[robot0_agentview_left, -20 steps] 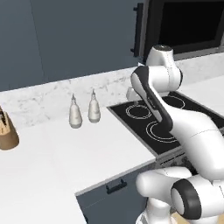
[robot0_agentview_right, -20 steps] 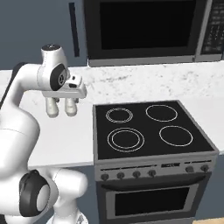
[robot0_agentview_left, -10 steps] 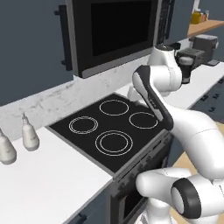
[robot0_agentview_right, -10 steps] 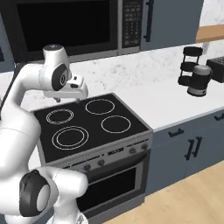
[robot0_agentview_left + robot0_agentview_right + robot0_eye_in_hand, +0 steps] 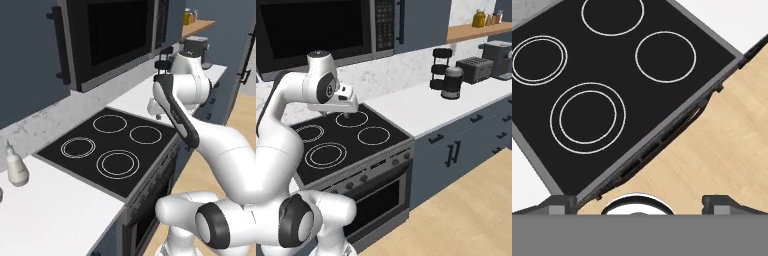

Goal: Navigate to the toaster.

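Observation:
The toaster is a dark grey box on the white counter at the far right, under a wooden shelf. To its left stands a black kettle with a silver lid, and to its right a taller coffee machine. My gripper hangs over the floor in front of the black stove top, well to the left of the toaster. It appears again in front of the microwave, gripper pointing down. In the hand view the fingertips stand wide apart, open and holding nothing, above the floor in front of the stove.
A microwave hangs above the stove, with dark cabinets beside it. A white bottle stands on the counter at the far left. Drawer fronts run below the counter, and wooden floor stretches to the right.
The whole picture has shifted as the base turned to the right. The bottles slid off left; stove, then kettle, toaster and coffee machine came in. The arm's pose is unchanged.

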